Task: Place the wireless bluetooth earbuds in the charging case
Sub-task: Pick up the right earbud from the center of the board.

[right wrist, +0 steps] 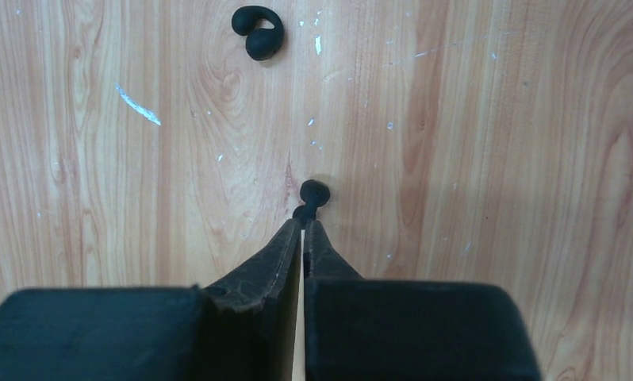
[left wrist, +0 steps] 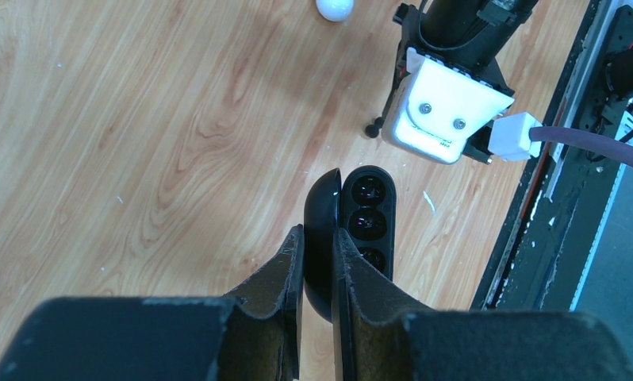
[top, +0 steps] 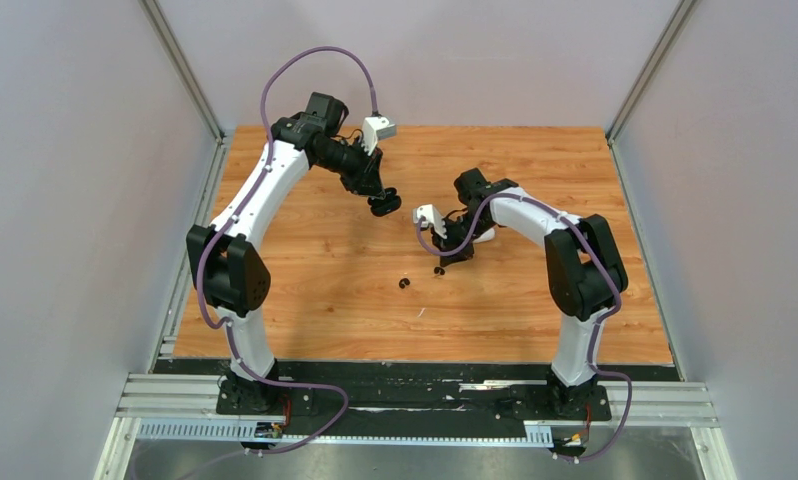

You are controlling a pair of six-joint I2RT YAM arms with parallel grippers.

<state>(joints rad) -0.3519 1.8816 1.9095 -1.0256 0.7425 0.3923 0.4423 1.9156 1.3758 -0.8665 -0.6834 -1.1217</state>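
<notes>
1. We see a hook-shaped loose earbud (right wrist: 258, 32) on the grainy wooden table (right wrist: 496, 119).
2. Beyond it, the right gripper (right wrist: 304, 226) jaws are just short of a black earbud (right wrist: 313, 193).
3. Farthest, the left gripper (left wrist: 317, 236) jaws clamp the glossy charging case (left wrist: 369, 214) by its open lid.

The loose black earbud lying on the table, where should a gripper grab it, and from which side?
Probably by its thick rounded bulb, coming straight down from above and pinching across it. The loose black earbud lies flat on the table, and its thin curled hook gives little to pinch.
</notes>
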